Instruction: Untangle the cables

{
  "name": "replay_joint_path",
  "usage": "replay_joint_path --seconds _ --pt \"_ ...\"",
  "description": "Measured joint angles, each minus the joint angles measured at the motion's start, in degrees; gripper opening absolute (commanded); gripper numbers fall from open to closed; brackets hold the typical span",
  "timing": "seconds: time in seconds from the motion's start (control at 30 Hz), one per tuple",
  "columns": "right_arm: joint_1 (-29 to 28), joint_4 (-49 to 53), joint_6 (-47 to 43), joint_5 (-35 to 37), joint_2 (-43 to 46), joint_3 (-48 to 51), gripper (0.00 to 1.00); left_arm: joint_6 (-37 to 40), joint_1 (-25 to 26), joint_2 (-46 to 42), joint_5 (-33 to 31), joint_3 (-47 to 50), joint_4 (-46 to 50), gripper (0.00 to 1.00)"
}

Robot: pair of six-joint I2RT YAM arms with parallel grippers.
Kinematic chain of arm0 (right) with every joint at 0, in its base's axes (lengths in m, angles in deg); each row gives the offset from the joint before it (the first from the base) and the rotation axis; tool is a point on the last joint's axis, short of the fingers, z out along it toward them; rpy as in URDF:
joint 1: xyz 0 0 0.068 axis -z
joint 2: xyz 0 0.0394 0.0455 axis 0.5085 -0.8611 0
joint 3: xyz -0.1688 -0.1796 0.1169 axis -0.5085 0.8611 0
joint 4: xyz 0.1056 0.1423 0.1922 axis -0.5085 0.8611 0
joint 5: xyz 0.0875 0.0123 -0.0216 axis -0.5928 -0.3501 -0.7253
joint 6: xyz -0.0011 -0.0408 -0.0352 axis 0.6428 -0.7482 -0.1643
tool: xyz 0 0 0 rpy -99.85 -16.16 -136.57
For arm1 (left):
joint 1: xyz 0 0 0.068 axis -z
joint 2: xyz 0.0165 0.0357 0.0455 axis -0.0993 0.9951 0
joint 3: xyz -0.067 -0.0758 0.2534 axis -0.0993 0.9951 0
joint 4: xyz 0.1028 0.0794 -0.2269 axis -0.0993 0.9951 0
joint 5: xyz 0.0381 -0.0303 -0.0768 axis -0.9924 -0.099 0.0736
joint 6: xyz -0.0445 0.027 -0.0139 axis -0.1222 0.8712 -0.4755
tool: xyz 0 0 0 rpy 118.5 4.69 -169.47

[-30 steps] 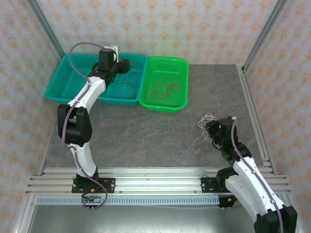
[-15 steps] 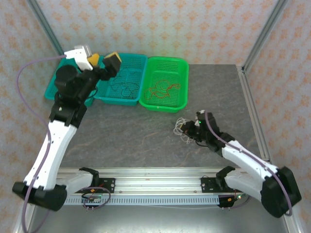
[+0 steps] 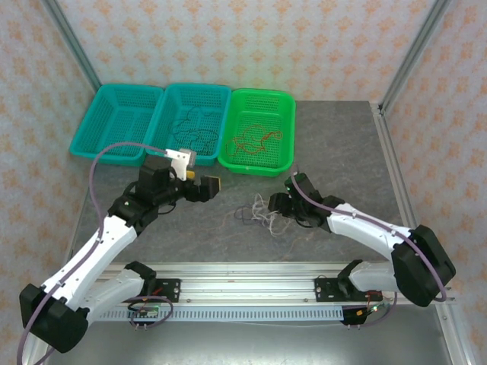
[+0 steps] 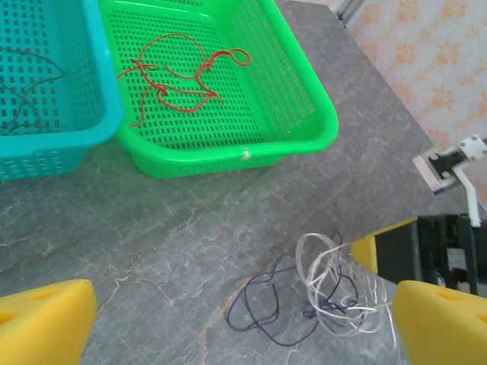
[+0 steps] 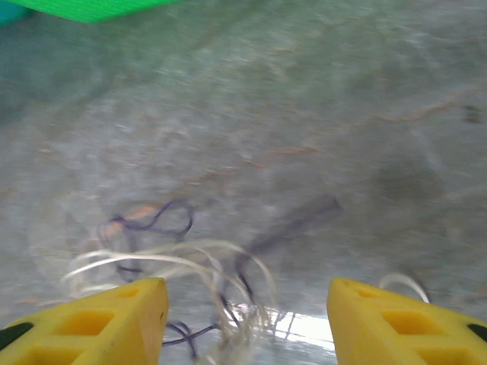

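So the last tangle (image 3: pixel 259 219) is left sitting on the table (image 3: pixel 342 152) between the two arms, and it's stretched roughly left to right. The dark purple cable (image 4: pixel 262 300) is looped out toward the left gripper (image 3: pixel 199 182), and the white cable (image 4: pixel 338 293) is bunched on the side of the right gripper (image 5: pixel 247 308). The right one is clearly nearer: strands are seen lying loose right at its fingertips, with the jaws parted and nothing pinched. The left gripper is spread wide and held a bit off to the tangle's left, so the purple loop is probably the end meant for it. Compared with a second ago, the bundle has been dragged in from the right side of the table and let go, and the left arm has been swung back from the teal baskets. The red cable (image 4: pixel 179 76) is already parked in the green basket (image 4: pixel 304 148).
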Motion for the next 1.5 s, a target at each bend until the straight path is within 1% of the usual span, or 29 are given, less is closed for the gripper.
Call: replay_joint_path --seconds 0.13,0.2,0.3,0.37,0.47,0.5,0.57,0.6,0.63,0.7,0.8,0.93,1.07,1.23,1.33,1.43,1.5 --pt "0.0 2.2 -0.8 1.4 0.2 1.0 0.58 5.2 4.5 0.7 -0.3 0.0 0.7 0.99" --pt "0.0 3.1 -0.8 2.5 1.2 1.7 0.58 7.9 7.3 2.6 -1.4 0.1 1.4 0.98" --pt "0.0 4.3 -0.4 4.4 4.8 2.9 0.58 10.5 10.9 6.6 -3.7 0.2 2.4 0.95" --pt "0.0 3.8 -0.2 4.8 8.7 4.0 0.60 10.7 12.0 10.0 -4.5 0.2 2.8 0.86" --pt "0.0 0.3 0.7 4.9 16.1 7.9 0.69 9.2 12.5 17.0 -5.4 -1.7 3.9 0.76" --pt "0.0 -1.2 1.2 5.0 18.8 9.7 0.71 8.4 13.0 19.5 -5.8 -2.6 4.0 0.73" --pt "0.0 -3.6 2.3 5.6 23.2 12.8 0.71 6.5 14.7 23.5 -6.6 -4.1 4.0 0.65" --pt "0.0 -4.8 2.7 6.2 25.4 14.3 0.71 5.6 15.8 25.1 -7.1 -4.6 3.9 0.59" --pt "0.0 -5.6 3.2 6.6 27.0 15.4 0.71 4.7 16.6 26.3 -7.4 -5.0 3.8 0.56" --pt "0.0 -7.2 3.7 7.8 30.4 17.4 0.73 2.8 17.8 29.1 -7.1 -5.9 3.6 0.52" --pt "0.0 -8.5 4.2 9.3 33.7 18.8 0.72 0.2 18.0 34.7 -4.5 -8.0 3.0 0.50" --pt "0.0 -8.7 4.2 10.7 33.9 18.9 0.73 -3.0 18.0 41.0 -2.6 -9.0 1.8 0.49" --pt "0.0 -8.8 4.1 11.0 32.5 18.9 0.73 -4.3 18.0 43.3 -2.6 -9.2 1.3 0.46" --pt "0.0 -8.8 4.1 11.0 30.6 18.9 0.72 -4.9 18.0 48.5 -2.5 -12.0 0.8 0.37" --pt "0.0 -8.8 4.1 11.0 29.7 18.9 0.72 -5.6 17.8 48.9 -2.5 -12.5 1.0 0.32" --pt "0.0 -8.8 3.8 10.6 28.5 18.6 0.70 -5.9 17.8 49.4 -3.3 -12.7 1.3 0.23" --pt "0.0 -8.7 3.1 9.7 27.0 18.0 0.69 -5.6 17.9 49.7 -4.9 -13.3 2.4 0.14"
